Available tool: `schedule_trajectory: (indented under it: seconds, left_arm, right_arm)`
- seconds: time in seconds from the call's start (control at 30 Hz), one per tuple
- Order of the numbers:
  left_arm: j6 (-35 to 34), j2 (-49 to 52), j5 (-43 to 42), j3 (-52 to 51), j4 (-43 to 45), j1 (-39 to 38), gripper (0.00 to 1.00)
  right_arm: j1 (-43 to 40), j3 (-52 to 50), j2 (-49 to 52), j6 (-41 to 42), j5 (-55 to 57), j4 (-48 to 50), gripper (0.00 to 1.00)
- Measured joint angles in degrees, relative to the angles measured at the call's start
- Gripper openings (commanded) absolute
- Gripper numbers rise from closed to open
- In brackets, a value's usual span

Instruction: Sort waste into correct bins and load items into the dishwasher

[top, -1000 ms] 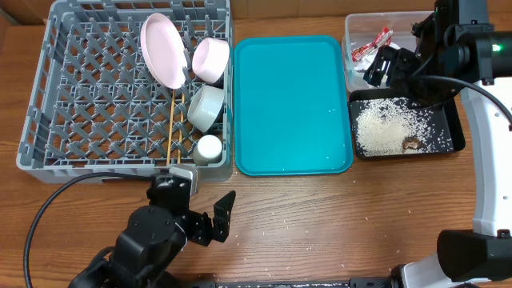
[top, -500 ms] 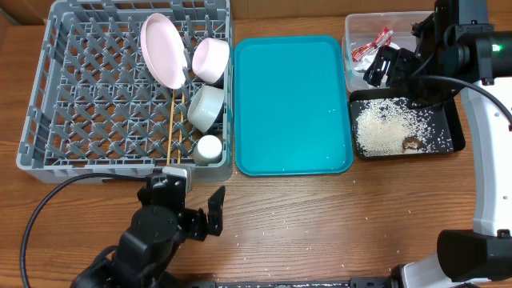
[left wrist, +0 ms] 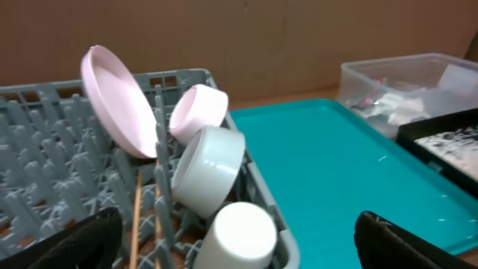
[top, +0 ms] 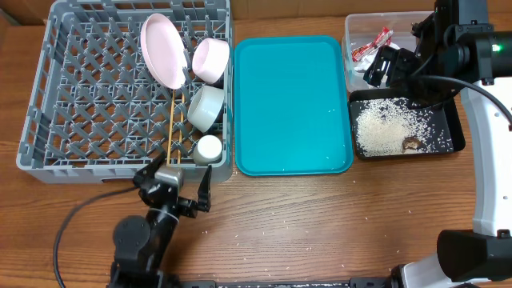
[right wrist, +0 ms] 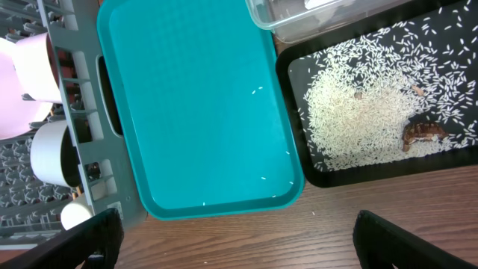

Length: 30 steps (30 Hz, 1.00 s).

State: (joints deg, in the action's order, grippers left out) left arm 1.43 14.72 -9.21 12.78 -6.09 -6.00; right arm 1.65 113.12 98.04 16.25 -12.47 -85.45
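The grey dish rack [top: 48,120] holds the plate [top: 162,50], two bowls [top: 211,59] [top: 206,107], the cup [top: 209,148] and the chopsticks [top: 171,128]. My left gripper [top: 172,186] is open and empty at the rack's front edge, facing the cup [left wrist: 235,235]. The clear tub [top: 356,32] holds the red-and-white wrapper [top: 372,44]. The black tray [top: 456,144] holds rice [top: 380,128] and the brown lump [top: 412,143]. My right gripper [top: 388,68] is open and empty above the tub and black tray. The napkin is in the clear tub too.
The teal tray [top: 292,104] lies between the rack and the bins, with a few rice grains on it [right wrist: 258,91]. Scattered grains lie on the wooden table [top: 272,236] in front. The left arm's cable [top: 72,216] runs over the table.
My left gripper has swung left and down toward the rack's front edge and now points at it. The right arm has not moved.
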Motion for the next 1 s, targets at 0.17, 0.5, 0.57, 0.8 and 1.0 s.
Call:
schedule_trajectory:
  seconds: [0.17, 0.5, 0.57, 0.8, 1.0]
  left_arm:
    - [1.73, -5.64, 1.66, -4.35, 0.24, 4.35, 1.0]
    - [7.19, -12.94, 5.64, -9.75, 0.55, 8.61, 1.0]
    - [7.89, -13.62, 5.66, -10.8, 0.55, 9.2, 1.0]
    - [9.09, -13.77, 5.84, -11.58, 0.98, 9.03, 1.0]
    - [9.29, -13.77, 6.03, -11.58, 0.98, 7.58, 1.0]
  right_arm:
    - [0.0, 0.0, 0.0, 0.02, 0.0, 0.0, 1.0]
    - [0.0, 0.0, 0.0, 0.02, 0.02, 0.0, 1.0]
    - [0.0, 0.0, 0.0, 0.02, 0.0, 0.04, 1.0]
    - [0.0, 0.0, 0.0, 0.0, 0.04, -0.02, 1.0]
    - [0.0, 0.0, 0.0, 0.0, 0.02, 0.02, 1.0]
